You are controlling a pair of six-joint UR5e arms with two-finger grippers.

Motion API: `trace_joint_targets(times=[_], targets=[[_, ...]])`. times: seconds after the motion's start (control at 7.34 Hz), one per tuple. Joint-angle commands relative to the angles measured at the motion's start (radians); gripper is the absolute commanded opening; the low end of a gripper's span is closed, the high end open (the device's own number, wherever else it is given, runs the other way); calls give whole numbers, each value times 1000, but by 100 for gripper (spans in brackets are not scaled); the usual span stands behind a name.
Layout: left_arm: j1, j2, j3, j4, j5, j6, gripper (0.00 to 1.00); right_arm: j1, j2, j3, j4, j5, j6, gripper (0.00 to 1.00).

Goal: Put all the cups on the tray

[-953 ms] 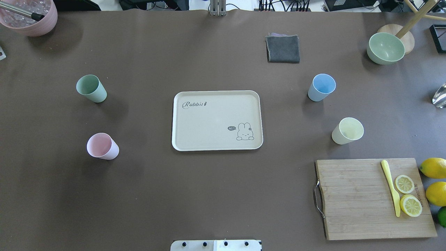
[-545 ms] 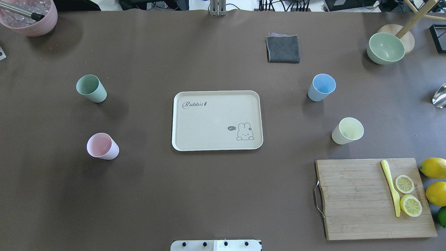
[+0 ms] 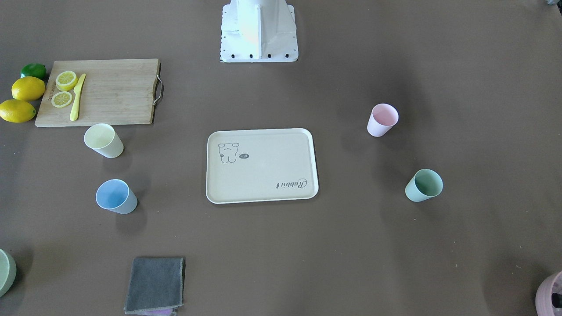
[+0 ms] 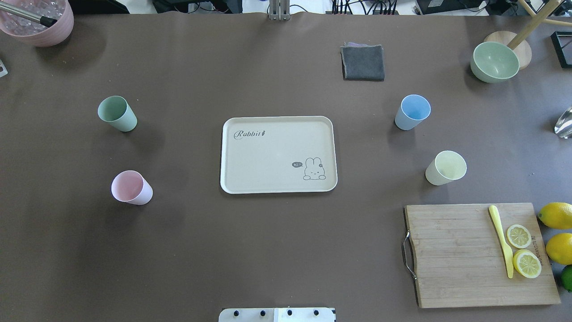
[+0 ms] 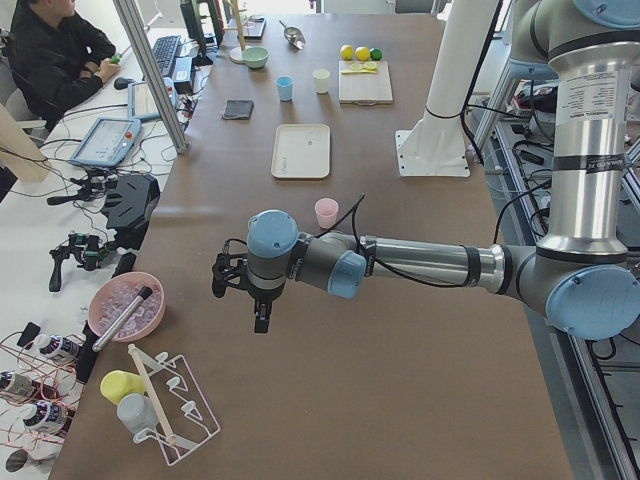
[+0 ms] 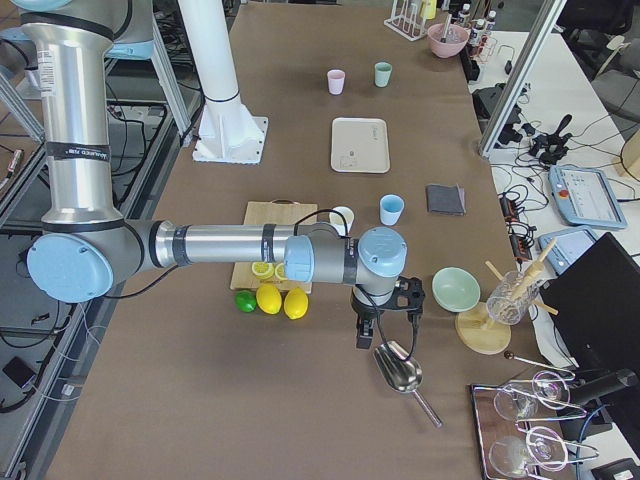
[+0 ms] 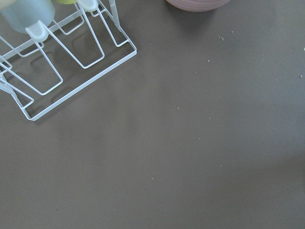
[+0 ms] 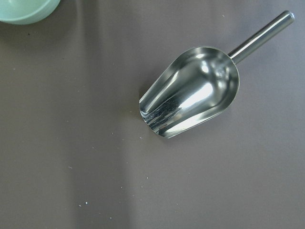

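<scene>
Overhead, a wooden cutting board (image 4: 464,264) sits lower right, bearing a yellow knife (image 4: 501,241) and two lemon slices (image 4: 519,236), with whole lemons (image 4: 556,215) at the right edge. A grey cloth (image 4: 363,62) lies upper centre-right, a green bowl (image 4: 494,61) upper right and a pink pot (image 4: 58,33) upper left

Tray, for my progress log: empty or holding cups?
Empty. The tray is bare; pink cup, green cup, blue cup and yellow cup stand off it.
</scene>
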Motion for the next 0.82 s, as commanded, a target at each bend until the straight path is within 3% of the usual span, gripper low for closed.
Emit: trace_joint_targets(times=[0.0,0.68], targets=[[0,-2,-1,1,0,0,98,1,1,-3,0,0,-2,100],[3,-2,7,1,1,0,98,2,1,2,0,0,-3,100]])
